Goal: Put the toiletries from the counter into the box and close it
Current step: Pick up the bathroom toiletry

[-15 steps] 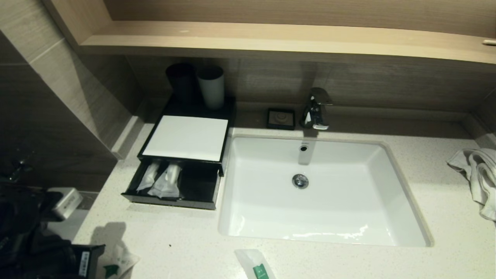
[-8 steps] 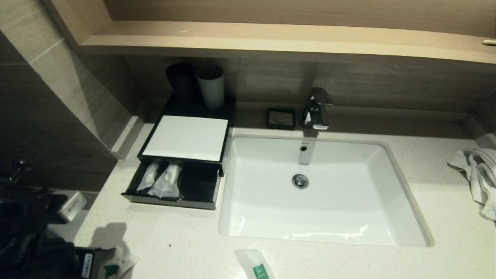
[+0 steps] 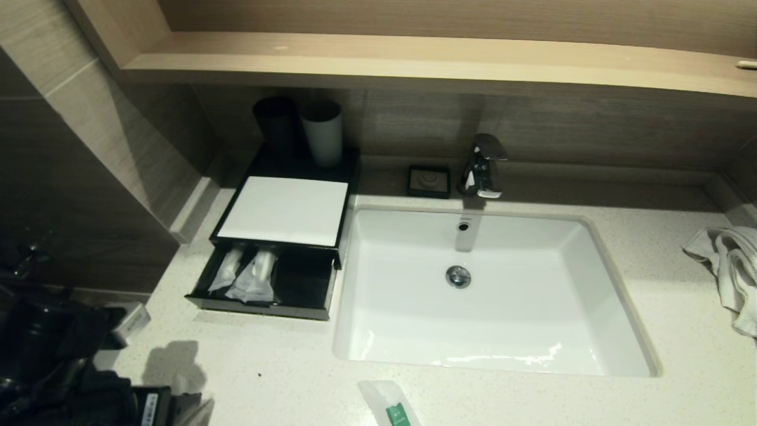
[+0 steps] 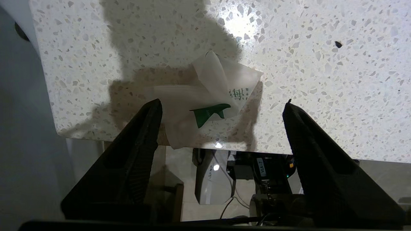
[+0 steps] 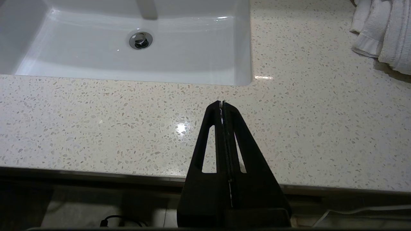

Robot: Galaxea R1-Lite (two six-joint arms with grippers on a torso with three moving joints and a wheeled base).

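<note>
A black box [image 3: 285,171] with a white top stands left of the sink. Its drawer [image 3: 260,302] is pulled open and holds two white packets [image 3: 251,278]. A crumpled white packet with a green mark [image 4: 212,93] lies at the counter's front edge and overhangs it a little. My left gripper [image 4: 221,104] is open, its fingers either side of that packet and just above it. In the head view the gripper [image 3: 159,408] hides most of the packet. Another white packet with a green mark [image 3: 390,405] lies in front of the sink. My right gripper [image 5: 222,102] is shut and empty over the front counter edge.
A white sink [image 3: 491,290] with a chrome tap [image 3: 482,165] fills the middle. A black and a white cup [image 3: 322,133] stand on the back of the box. A soap dish [image 3: 429,180] is beside the tap. A white towel [image 3: 730,266] lies at the right.
My left arm has moved right and lower over the crumpled packet, which now is mostly hidden in the head view. Nothing else has moved.
</note>
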